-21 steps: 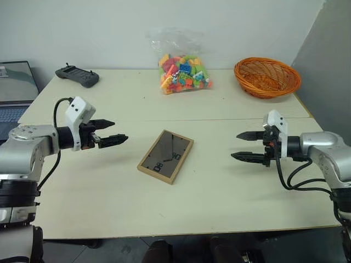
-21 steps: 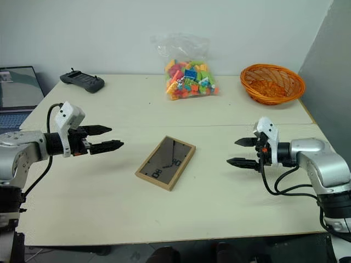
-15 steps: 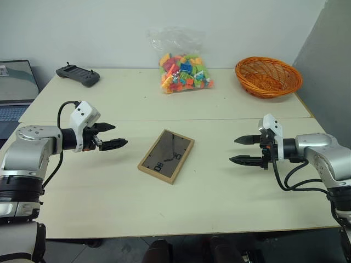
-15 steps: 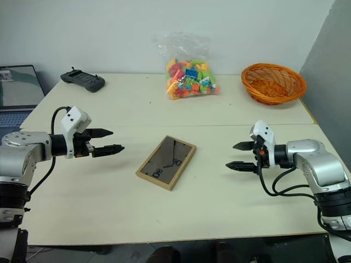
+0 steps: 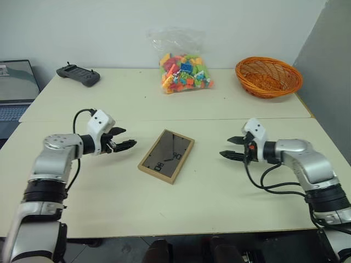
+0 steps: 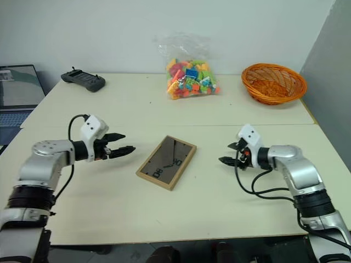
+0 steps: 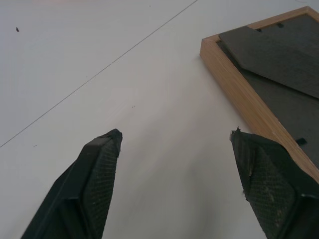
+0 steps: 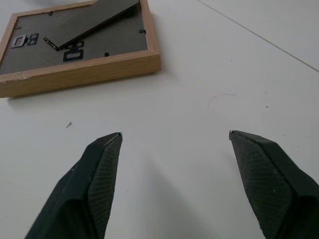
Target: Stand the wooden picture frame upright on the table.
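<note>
I see the wooden picture frame (image 5: 166,156) as light, matt wood around a dull dark board back, lying on the table (image 5: 219,197), which looks smooth and faintly sheeny. My gripper fingers (image 7: 94,189) look like black rubbery plastic with cross-hatched pads.

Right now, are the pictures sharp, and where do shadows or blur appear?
Head views: even, soft light, no glare on the table. Left wrist view: the wooden picture frame is crisp, the near fingers slightly soft. Right wrist view: a faint shadow lies under the frame's edge.
</note>
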### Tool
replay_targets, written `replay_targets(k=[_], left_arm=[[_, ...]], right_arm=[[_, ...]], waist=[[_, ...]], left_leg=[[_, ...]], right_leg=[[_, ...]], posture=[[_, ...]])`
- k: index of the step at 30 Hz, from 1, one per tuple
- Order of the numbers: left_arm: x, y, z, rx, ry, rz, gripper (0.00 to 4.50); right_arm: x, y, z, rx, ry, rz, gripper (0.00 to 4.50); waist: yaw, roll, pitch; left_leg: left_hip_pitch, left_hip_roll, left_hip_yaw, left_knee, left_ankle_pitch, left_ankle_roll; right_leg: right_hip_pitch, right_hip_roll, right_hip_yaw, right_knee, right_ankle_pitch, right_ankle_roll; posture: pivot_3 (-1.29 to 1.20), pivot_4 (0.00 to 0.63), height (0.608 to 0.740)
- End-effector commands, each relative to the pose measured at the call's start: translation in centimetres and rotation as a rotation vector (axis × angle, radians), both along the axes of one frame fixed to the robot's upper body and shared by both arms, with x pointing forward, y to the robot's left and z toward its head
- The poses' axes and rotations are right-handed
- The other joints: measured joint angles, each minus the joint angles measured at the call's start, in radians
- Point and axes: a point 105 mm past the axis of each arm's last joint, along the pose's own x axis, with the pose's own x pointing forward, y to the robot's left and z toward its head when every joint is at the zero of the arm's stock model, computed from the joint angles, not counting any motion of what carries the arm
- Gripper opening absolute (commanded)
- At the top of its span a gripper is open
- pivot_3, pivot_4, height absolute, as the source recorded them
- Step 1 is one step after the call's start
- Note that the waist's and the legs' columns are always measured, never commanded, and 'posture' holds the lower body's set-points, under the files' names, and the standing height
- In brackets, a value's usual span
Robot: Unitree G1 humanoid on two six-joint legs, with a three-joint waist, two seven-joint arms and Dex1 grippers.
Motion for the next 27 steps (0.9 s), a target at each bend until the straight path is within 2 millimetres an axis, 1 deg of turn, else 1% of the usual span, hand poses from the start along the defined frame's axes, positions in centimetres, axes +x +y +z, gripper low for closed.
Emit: replay_targets(k=[1,4,6,7,8,9,11,13,17,20,22,27], left_arm=[[0.9,-0.9,0.5,0.039,-0.084,0.000,2.62],[1.1,-2.4,-0.4,0.044,-0.093,-0.012,2.07],[1.0,-3.0,-0.8,0.044,-0.094,-0.021,1.65],[1.0,-3.2,-1.0,0.045,-0.095,-0.024,1.51],[0.8,-3.5,-1.3,0.044,-0.087,-0.035,1.22],[0.6,-3.9,-1.7,0.050,-0.084,-0.048,1.04],[0.0,-4.6,-2.2,0.054,-0.070,-0.074,0.52],[-1.0,-5.3,-2.9,0.083,-0.042,-0.118,0.08],[-2.9,-6.3,-3.2,0.087,-0.006,-0.174,0.08],[-4.2,-7.0,-3.2,0.081,0.008,-0.197,0.08],[-5.0,-7.4,-3.2,0.077,0.019,-0.206,0.08],[-6.7,-8.4,-3.4,0.054,0.051,-0.227,0.08]], right_arm=[[0.8,1.9,0.7,-0.017,-0.069,-0.003,2.34],[1.5,3.4,-0.2,-0.011,-0.061,-0.015,1.69],[2.0,3.9,-0.8,-0.024,-0.065,-0.027,1.25],[2.3,4.1,-1.1,-0.032,-0.069,-0.034,1.11],[2.6,4.6,-1.3,-0.030,-0.069,-0.038,0.76],[2.8,5.3,-1.3,-0.023,-0.069,-0.039,0.56],[3.0,6.5,-1.3,-0.008,-0.073,-0.023,0.00],[3.0,7.6,-1.3,0.000,-0.076,-0.002,0.00],[2.5,9.3,-1.2,0.013,-0.083,0.053,0.00],[2.0,10.0,-0.9,0.039,-0.076,0.083,0.00],[1.3,10.1,-0.9,0.039,-0.067,0.114,0.00],[0.0,9.2,-1.1,0.025,-0.042,0.155,0.00]], waist=[[-0.001,0.000,0.000],[0.000,0.000,0.000],[-0.001,0.000,0.000],[-0.001,0.000,0.000],[-0.001,0.000,0.000],[-0.002,0.000,0.000],[-0.005,0.000,0.000],[-0.007,0.000,0.000],[-0.013,0.000,0.000],[-0.013,0.000,0.000],[-0.013,0.000,0.000],[-0.012,0.000,0.000]], left_leg=[[0.000,0.000,0.000,0.000,0.000,0.000],[0.000,0.000,0.000,0.000,0.000,0.000],[0.000,0.000,0.000,0.000,0.000,0.000],[0.000,0.000,0.000,0.000,0.000,0.000],[0.000,0.000,0.000,0.000,0.000,0.000],[0.000,0.000,0.000,0.000,0.000,0.000],[0.000,0.000,0.000,0.000,0.000,-0.001],[0.000,0.000,0.000,0.000,0.000,-0.001],[0.000,0.000,0.000,0.000,0.000,-0.001],[0.000,0.000,0.000,0.000,0.000,0.000],[0.000,0.000,0.000,0.000,0.000,0.000],[0.000,0.000,0.000,-0.001,0.000,0.000]], right_leg=[[0.000,0.000,0.000,0.000,0.000,0.000],[0.000,0.000,0.000,0.000,0.000,0.000],[0.000,0.000,0.000,0.000,0.000,0.000],[0.000,0.000,0.000,0.000,0.000,0.000],[0.000,0.000,0.000,0.000,0.000,0.000],[0.000,0.000,0.000,0.000,0.000,0.000],[0.000,0.000,0.001,0.000,0.000,0.000],[-0.001,0.000,0.001,0.000,0.000,0.000],[-0.001,0.000,0.001,0.000,0.000,0.000],[0.000,0.000,0.001,0.000,0.000,0.000],[0.000,0.000,0.001,0.000,0.000,0.000],[0.000,0.000,0.001,0.000,0.000,0.000]], posture=[[0.00,0.150,0.740],[0.00,0.150,0.740],[0.00,0.150,0.740],[0.00,0.150,0.740],[0.00,0.150,0.740],[0.00,0.150,0.740],[0.00,0.150,0.740],[0.00,0.150,0.740],[0.00,0.150,0.740],[0.00,0.150,0.740],[0.00,0.150,0.740],[0.00,0.150,0.740]])
